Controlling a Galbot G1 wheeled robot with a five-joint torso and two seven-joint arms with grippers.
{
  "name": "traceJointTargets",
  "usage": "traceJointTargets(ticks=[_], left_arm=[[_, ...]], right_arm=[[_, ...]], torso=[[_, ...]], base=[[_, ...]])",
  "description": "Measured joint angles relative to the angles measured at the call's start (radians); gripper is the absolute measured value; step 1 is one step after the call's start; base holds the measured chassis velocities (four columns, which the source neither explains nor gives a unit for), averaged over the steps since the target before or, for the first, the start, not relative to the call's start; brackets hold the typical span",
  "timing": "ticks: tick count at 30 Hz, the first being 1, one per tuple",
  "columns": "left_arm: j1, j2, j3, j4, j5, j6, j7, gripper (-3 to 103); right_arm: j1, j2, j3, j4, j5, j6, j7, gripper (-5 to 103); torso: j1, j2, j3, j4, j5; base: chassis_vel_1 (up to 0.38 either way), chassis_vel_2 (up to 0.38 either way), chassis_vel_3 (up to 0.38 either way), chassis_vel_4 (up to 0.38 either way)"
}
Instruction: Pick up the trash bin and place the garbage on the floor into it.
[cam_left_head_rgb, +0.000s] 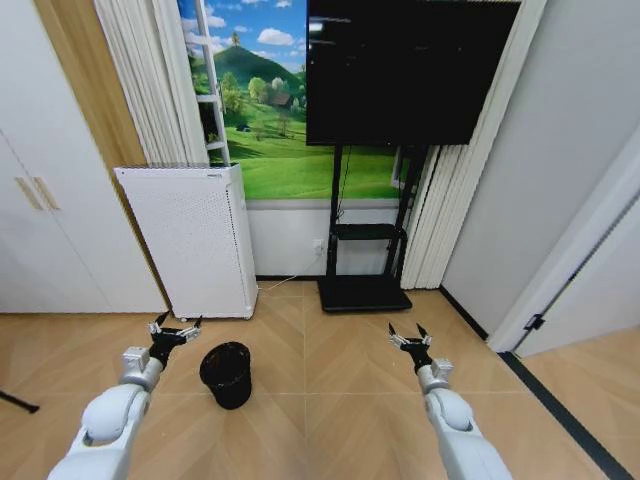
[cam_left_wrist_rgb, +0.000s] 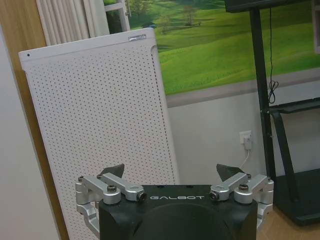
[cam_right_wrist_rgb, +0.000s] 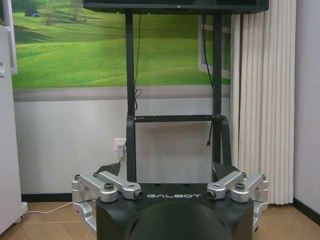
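Note:
The trash bin (cam_left_head_rgb: 227, 374), a small black wire-mesh basket, stands upright on the floor (cam_left_head_rgb: 320, 400) at lower left of the head view. My left gripper (cam_left_head_rgb: 175, 328) hangs open just left of and slightly behind the bin, not touching it; in the left wrist view the same left gripper (cam_left_wrist_rgb: 172, 171) has its fingers spread and points at a white appliance. My right gripper (cam_left_head_rgb: 409, 334) is open over bare floor well to the right of the bin, and that right gripper (cam_right_wrist_rgb: 167, 169) faces the TV stand in the right wrist view. The garbage is out of view.
A tall white perforated appliance (cam_left_head_rgb: 190, 240) stands against the wall behind the bin. The black TV stand (cam_left_head_rgb: 364, 292) with its screen (cam_left_head_rgb: 405, 70) is at centre back. Closet doors (cam_left_head_rgb: 40, 200) lie left, a doorway (cam_left_head_rgb: 590, 260) right. A dark stripe (cam_left_head_rgb: 570, 420) crosses the floor.

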Motion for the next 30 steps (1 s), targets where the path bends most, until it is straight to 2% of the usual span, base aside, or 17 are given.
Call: traceJointTargets(ticks=[24,30], left_arm=[[0.001,-0.007,-0.001,0.001,0.006,0.007,-0.002,100],[-0.005,-0.014,0.011,0.017,0.008,-0.003,-0.038,100]], right_arm=[[-0.006,-0.002,0.003,0.004,0.005,0.002,0.000,100],[-0.008,-0.004,0.003,0.004,0.010,-0.004,0.004,100]], torso=[[0.045,0.105,0.060,0.0000,0.0000],[0.055,0.131,0.075,0.0001,-0.0001]], base=[[0.000,0.000,0.000,0.000],[0.000,0.000,0.000,0.000]])
